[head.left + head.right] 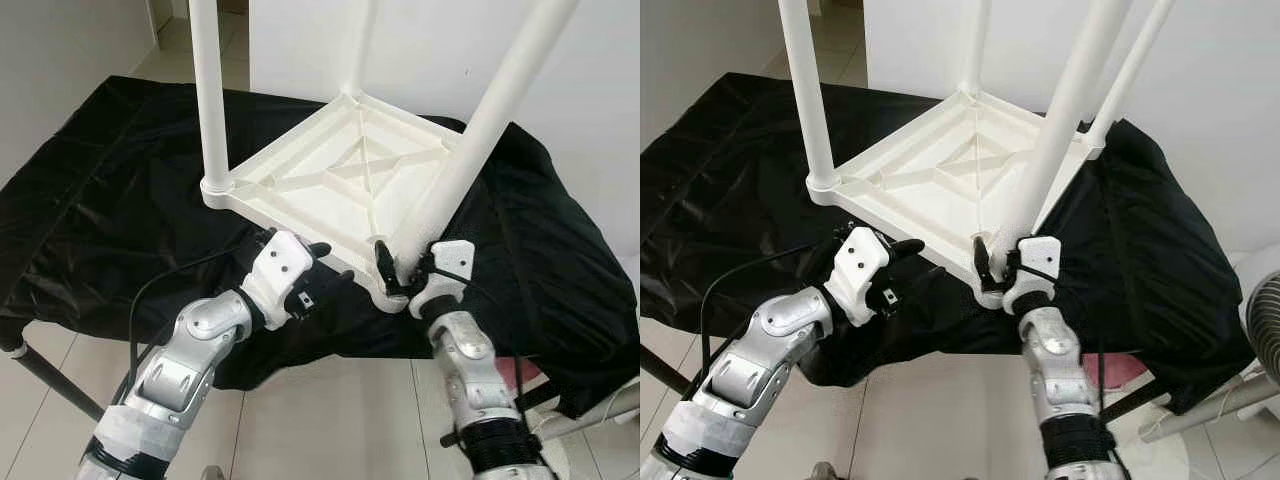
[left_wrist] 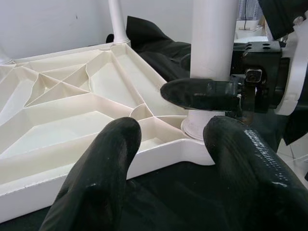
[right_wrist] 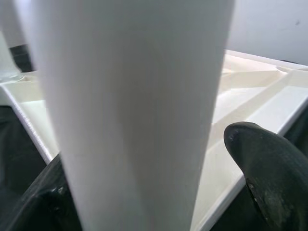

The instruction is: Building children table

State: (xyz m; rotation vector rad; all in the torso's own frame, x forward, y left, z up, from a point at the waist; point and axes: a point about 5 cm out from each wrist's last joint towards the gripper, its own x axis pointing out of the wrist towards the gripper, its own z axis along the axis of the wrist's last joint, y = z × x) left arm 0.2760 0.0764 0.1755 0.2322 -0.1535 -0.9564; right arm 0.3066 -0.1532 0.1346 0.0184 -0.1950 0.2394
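A white children's table top lies upside down on a black cloth. Its white legs stand upright, one at the left corner and one at the far corner. My right gripper is open around the near leg just above its corner socket; the leg runs between its black fingers. My left gripper is open, low by the table top's near edge, left of that corner. Its fingers hold nothing.
The cloth drapes over a work table whose dark frame leg shows at the lower left. White wall stands behind. A fan and a pink object sit on the tiled floor at the right.
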